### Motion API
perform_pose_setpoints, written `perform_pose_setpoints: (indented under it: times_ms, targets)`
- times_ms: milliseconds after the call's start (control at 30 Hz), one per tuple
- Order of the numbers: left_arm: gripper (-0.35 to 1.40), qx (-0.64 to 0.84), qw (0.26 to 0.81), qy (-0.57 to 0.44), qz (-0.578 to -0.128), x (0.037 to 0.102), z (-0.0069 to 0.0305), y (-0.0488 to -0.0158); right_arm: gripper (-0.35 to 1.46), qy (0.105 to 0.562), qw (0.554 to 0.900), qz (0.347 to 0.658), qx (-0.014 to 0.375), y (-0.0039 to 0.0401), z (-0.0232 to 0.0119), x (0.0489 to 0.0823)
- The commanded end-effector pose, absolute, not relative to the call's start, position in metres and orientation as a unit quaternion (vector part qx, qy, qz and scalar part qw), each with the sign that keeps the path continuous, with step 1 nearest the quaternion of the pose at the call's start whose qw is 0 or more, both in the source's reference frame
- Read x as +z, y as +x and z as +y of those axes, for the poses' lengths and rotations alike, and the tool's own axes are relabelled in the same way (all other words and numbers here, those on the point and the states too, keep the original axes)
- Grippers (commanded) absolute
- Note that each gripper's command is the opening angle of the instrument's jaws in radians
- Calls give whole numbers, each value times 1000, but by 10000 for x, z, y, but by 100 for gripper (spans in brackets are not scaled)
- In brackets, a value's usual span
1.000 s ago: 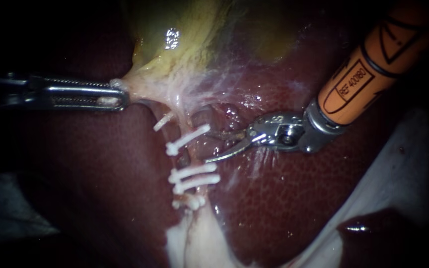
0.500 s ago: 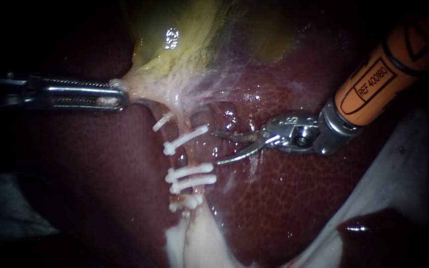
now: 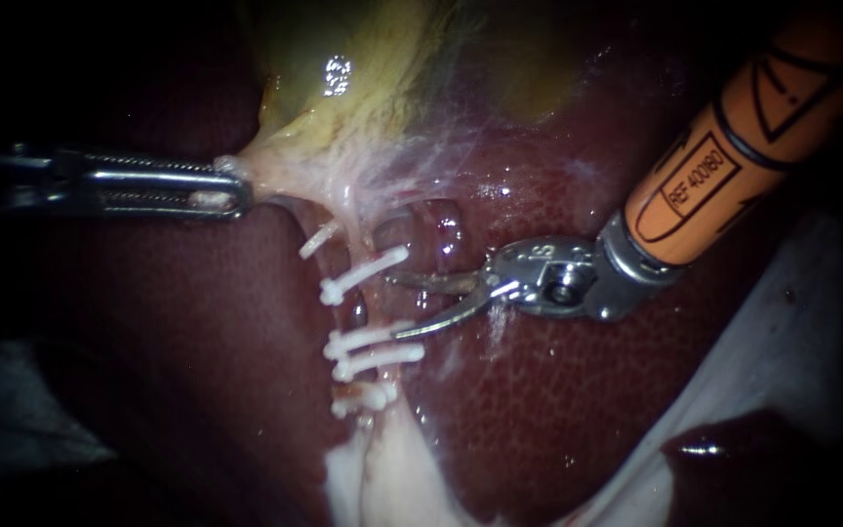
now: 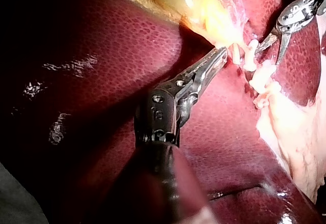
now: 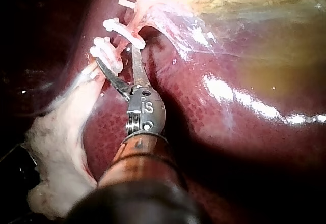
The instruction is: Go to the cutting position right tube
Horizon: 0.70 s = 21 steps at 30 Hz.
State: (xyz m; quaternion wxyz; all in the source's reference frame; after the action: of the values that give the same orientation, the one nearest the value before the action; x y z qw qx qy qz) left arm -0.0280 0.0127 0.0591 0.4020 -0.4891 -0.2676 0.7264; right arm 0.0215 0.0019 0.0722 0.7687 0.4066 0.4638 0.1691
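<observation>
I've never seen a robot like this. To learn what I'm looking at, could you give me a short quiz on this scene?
1. True or false: the right instrument is shut.
2. The left instrument holds: A the liver, B the gallbladder, C nothing.
3. Fill in: the white clips sit across a ____.
Key: 1 false, it is open; 2 B; 3 tube.

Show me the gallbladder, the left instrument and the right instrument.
gallbladder [image 3: 363, 98], endoscope view, its yellow wall.
left instrument [image 3: 236, 187], endoscope view, jaw tips shut on the gallbladder.
right instrument [image 3: 391, 306], endoscope view, midway between its open jaw tips.
</observation>
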Motion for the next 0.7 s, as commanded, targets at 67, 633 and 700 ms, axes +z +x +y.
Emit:
perform_pose_setpoints:
  times_ms: [67,633,700]
  targets:
    - [-35,726,402,-489,-267,591,127,-280,110,410,768,462,169,222,15,726]
    - [-35,726,403,-489,-267,591,127,-282,112,438,729,507,142,254,5,727]
    - [-35,726,403,-489,-267,591,127,-282,112,439,725,511,143,261,4,725]
